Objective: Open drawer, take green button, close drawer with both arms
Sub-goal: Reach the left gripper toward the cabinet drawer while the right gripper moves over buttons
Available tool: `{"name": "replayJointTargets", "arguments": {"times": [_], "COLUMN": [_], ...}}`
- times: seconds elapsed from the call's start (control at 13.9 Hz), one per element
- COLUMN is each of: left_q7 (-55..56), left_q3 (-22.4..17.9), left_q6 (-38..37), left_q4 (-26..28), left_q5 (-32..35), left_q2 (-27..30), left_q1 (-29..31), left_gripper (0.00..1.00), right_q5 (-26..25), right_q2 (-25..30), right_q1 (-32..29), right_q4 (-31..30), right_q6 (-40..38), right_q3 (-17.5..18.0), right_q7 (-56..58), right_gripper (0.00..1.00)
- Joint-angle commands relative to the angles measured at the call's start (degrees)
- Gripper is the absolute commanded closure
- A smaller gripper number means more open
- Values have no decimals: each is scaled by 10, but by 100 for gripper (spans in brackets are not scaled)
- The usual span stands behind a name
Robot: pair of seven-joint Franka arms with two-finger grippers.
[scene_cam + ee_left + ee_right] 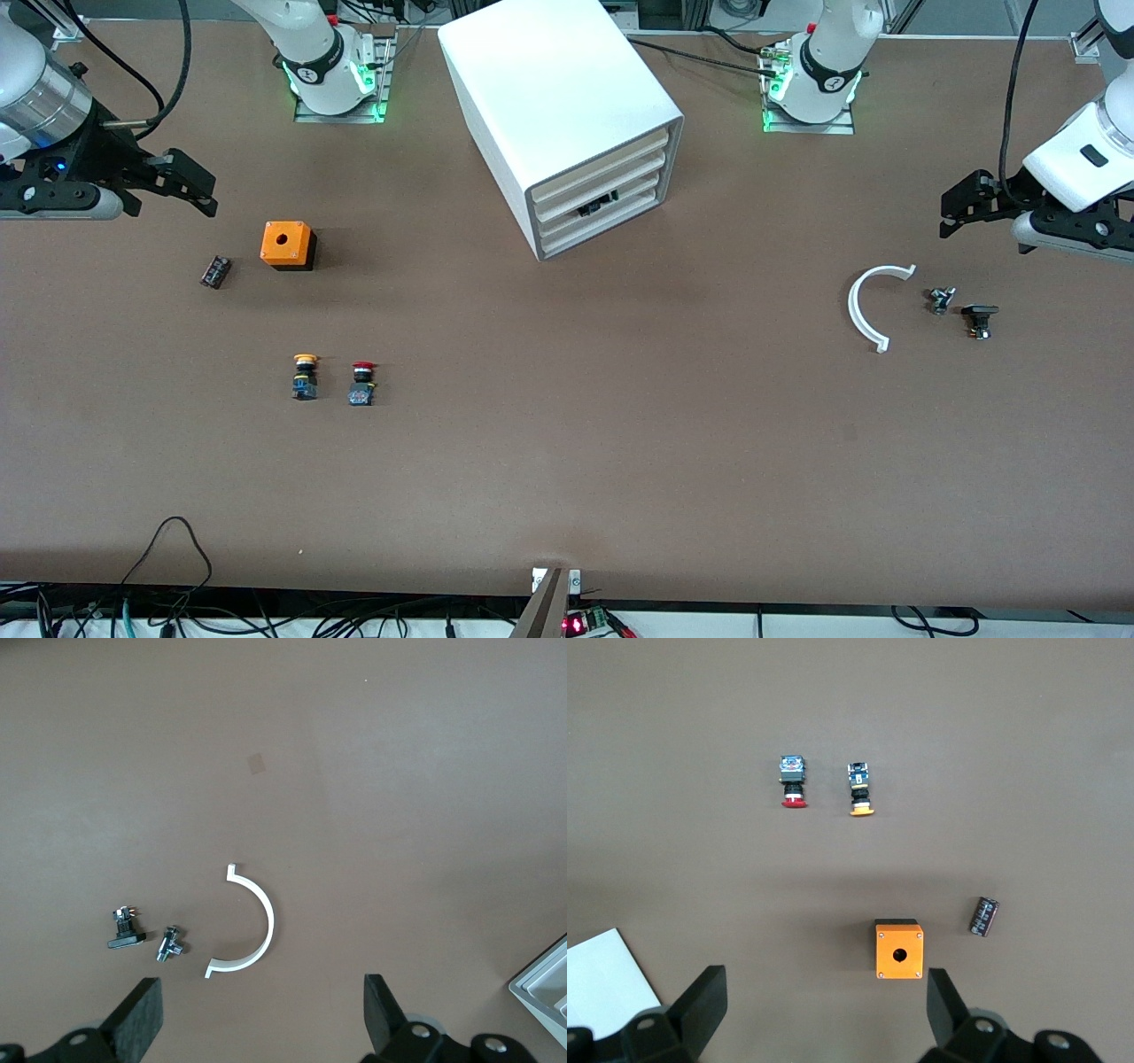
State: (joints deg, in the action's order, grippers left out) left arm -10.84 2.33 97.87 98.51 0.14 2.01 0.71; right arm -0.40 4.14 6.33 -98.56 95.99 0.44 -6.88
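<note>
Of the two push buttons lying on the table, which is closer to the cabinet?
The red-capped button; the yellow-capped button lies beside it, farther from the white cabinet.

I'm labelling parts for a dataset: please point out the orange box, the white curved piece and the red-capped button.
orange box [288,244]: front view, its top face.
white curved piece [857,308]: front view, middle of the arc.
red-capped button [361,385]: front view, its body below the cap.

The brown table [567,443] is seen carrying a white cabinet [554,97], an orange box [287,245], a small dark cylinder [215,271], yellow-capped [305,376] and red-capped [361,383] buttons, a white curved piece [866,310] and two small dark parts [961,310].
</note>
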Motion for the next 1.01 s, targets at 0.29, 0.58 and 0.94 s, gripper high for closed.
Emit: {"name": "replayJointTargets", "arguments": {"times": [0.29, 0.58, 0.94], "left_q7": [-2, -2, -1], "left_q3": [1, 1, 4], "left_q6": [2, 2, -39], "left_q4": [3, 3, -6], "left_q5": [14, 14, 14], "left_q2": [9, 9, 8], "left_q1": [-3, -3, -3], "left_gripper": [0, 0, 0], "right_q5": [1, 1, 0], "right_q2": [-8, -35, -90], "right_q1": [4, 16, 31], "right_q4": [27, 50, 43], "right_q6": [-4, -32, -4], "right_q3": [0, 1, 1], "right_q7": [4, -2, 6], "right_gripper": [0, 0, 0]}}
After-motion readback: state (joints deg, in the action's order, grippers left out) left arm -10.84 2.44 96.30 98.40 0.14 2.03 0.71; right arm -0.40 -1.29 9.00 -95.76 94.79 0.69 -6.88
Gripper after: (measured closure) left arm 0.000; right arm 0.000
